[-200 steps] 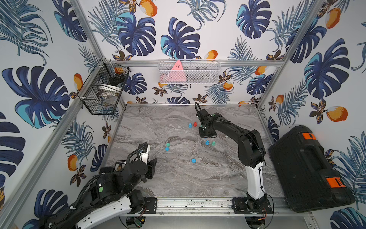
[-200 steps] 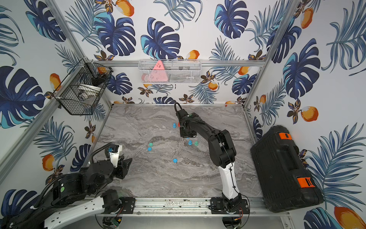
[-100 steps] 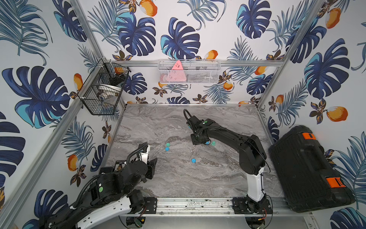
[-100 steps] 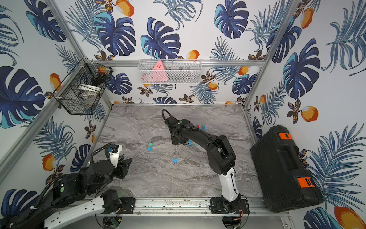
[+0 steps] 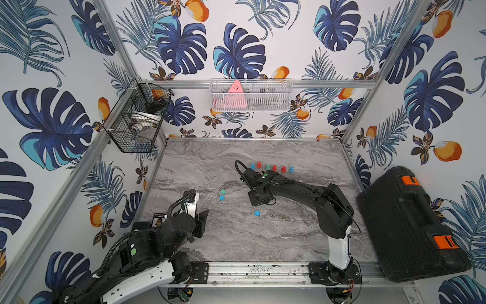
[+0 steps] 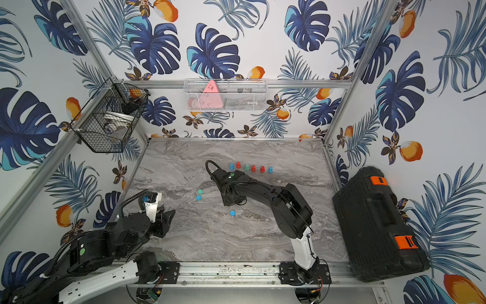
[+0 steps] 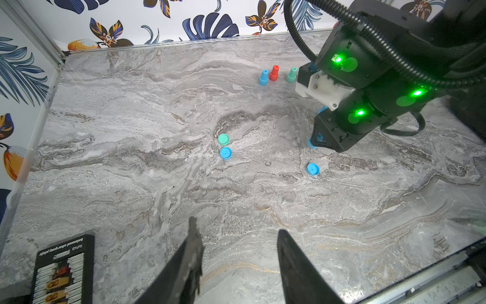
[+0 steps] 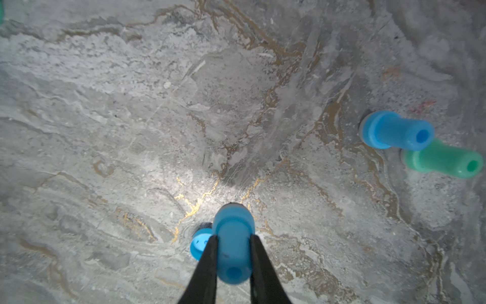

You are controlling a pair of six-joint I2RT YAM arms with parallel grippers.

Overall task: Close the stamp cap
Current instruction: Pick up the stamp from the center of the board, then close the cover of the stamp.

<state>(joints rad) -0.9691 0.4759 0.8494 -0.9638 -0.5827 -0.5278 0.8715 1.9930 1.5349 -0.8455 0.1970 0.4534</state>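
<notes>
My right gripper [image 8: 233,238] is clenched on the blue stamp [image 8: 233,259]. Its two black, tapered fingers [image 8: 260,273] pinch the smooth round handle from either side. The wider base flange points down at the table, and the hollow handle end faces the wrist camera. The stamp looks like matte moulded plastic, a cylinder flaring to a disc. A blue cap [image 8: 199,243], a flat round lid, lies on the table just beside the stamp's base, partly hidden behind one finger; I cannot tell whether they touch. Further out in that view a second blue stamp [image 8: 394,131] and a green stamp [image 8: 444,162] stand close together. The table [image 5: 263,244] is a glossy grey marble-pattern slab with brown-gold veins. In both top views a row of stamps [image 5: 274,168] in blue, red and green stands nearer the back wall. A green cap [image 5: 223,192] and a second blue cap [image 5: 221,198] lie just beside each other toward the left arm. My left gripper [image 7: 236,226] hangs over bare marble, well apart from the stamp, fingers parted and empty
</notes>
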